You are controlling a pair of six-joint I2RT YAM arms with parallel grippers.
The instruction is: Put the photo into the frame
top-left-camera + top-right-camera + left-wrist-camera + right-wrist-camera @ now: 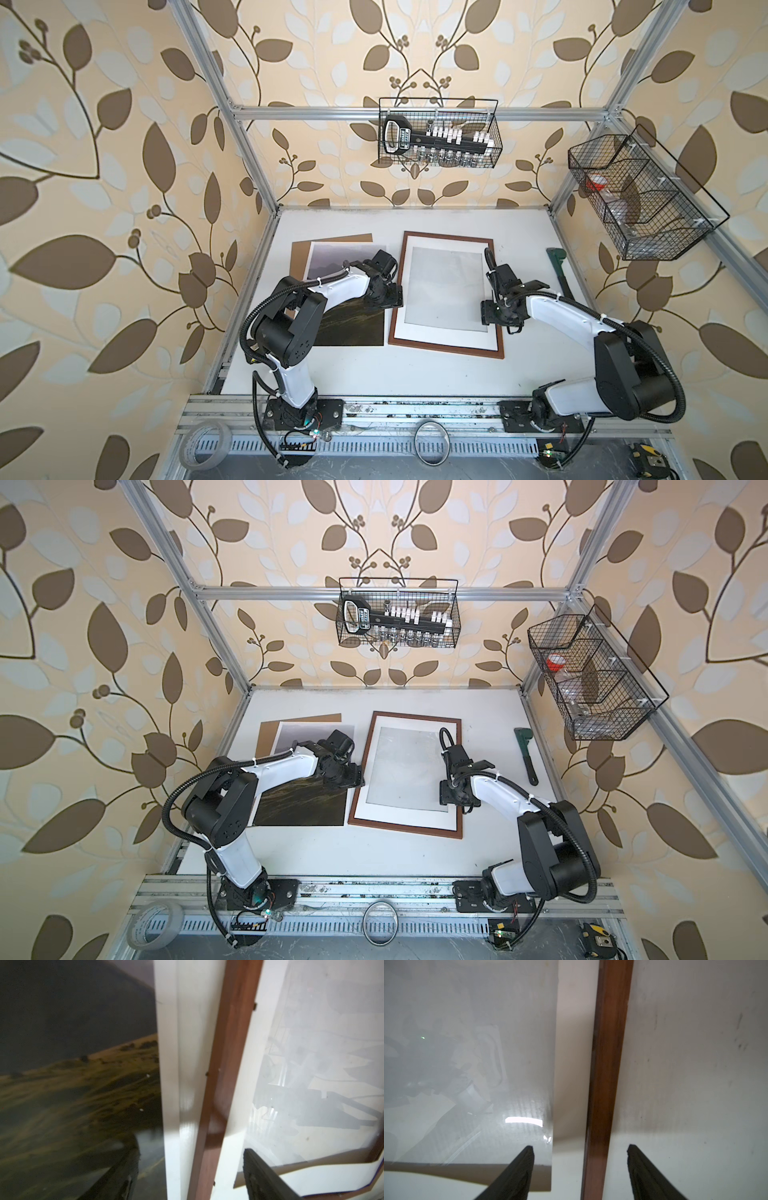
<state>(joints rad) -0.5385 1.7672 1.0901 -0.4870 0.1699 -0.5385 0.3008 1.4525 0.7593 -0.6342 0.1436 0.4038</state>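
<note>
The photo (345, 328) (303, 804), grey mist above dark grassy hills, lies flat at the table's left, partly under the left arm. To its right lies the frame (444, 351) (403, 830), a thin reddish-brown border holding a white mat (440, 334) and a glass pane (449, 286). My left gripper (190, 1147) (384, 301) is open and straddles the frame's left border (220, 1084), one finger over the photo (72, 1095), the other over the mat. My right gripper (580, 1146) (496, 316) is open astride the right border (608, 1064), holding nothing.
A brown backing board (336, 239) shows behind the photo. A green wrench (559, 266) lies near the table's right edge. Wire baskets (438, 133) (636, 195) hang on the back and right rails. A tape roll (203, 442) and a ring (432, 442) sit at the front rail.
</note>
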